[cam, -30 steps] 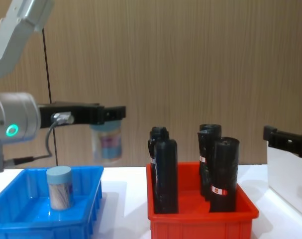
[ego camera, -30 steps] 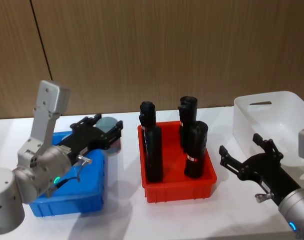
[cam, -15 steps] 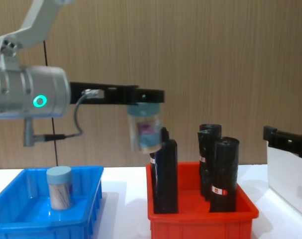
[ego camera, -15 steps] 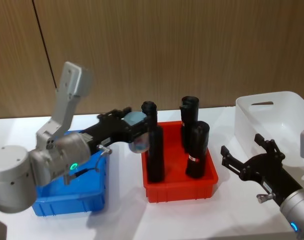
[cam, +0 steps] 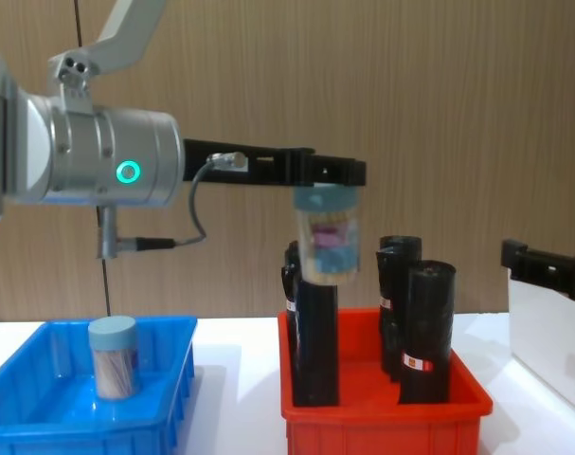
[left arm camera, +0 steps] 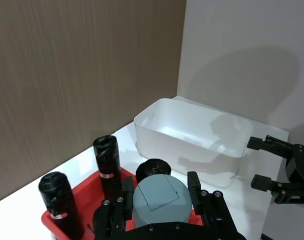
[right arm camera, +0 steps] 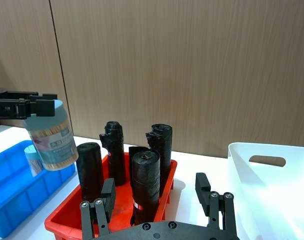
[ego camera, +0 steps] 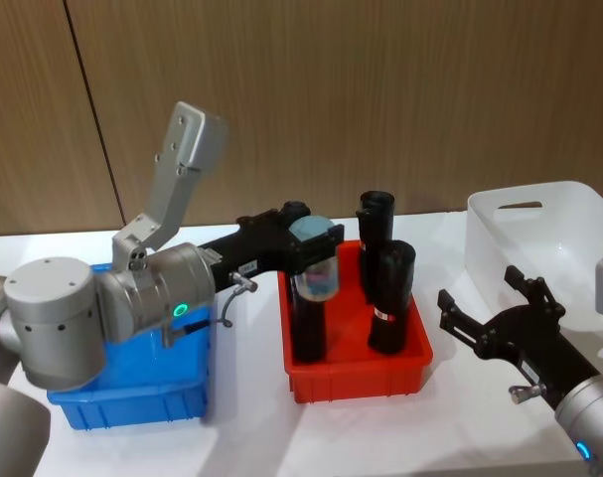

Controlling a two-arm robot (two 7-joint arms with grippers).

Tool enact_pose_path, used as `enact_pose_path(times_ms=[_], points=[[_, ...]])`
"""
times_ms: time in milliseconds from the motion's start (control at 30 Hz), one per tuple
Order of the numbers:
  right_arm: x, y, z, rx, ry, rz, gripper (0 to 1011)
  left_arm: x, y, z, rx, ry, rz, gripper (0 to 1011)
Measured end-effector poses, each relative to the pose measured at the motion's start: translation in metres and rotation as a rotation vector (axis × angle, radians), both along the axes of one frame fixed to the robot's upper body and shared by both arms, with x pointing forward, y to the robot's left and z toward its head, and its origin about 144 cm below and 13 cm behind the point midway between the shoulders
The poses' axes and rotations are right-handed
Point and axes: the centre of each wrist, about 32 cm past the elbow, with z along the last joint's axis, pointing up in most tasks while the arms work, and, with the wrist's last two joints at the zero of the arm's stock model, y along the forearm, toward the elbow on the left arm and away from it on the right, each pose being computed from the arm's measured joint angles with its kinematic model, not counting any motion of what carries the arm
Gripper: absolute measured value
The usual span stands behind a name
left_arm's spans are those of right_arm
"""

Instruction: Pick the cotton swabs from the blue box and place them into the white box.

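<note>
**Tub Lifted Out, Halfway Across**

Low and far to the left of the left gripper (cam: 330, 175): the blue box (cam: 79, 431), with one tub of cotton swabs (cam: 112, 357) standing inside. Clamped tight in that gripper, by the lid: a second tub (cam: 329, 237). A second ago up over the edge of the blue box; now carried to the right, hanging in the air over the red box (cam: 382, 427), close to the black rolls (cam: 424, 332). About halfway there. Farther right and lower down, the right gripper (ego camera: 477, 298), fingers apart, waiting beside the white box (ego camera: 539, 214). No drop made yet.
</note>
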Motion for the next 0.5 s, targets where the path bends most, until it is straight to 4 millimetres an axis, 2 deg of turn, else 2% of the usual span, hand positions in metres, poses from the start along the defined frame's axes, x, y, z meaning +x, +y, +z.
enact_pose_path(times_ms=[500], points=[[0.0006,0.0,0.0006,-0.001,0.002,0.004,1002,0.0069,-0.0076,0.0037,-0.003,0.011,-0.038,657]])
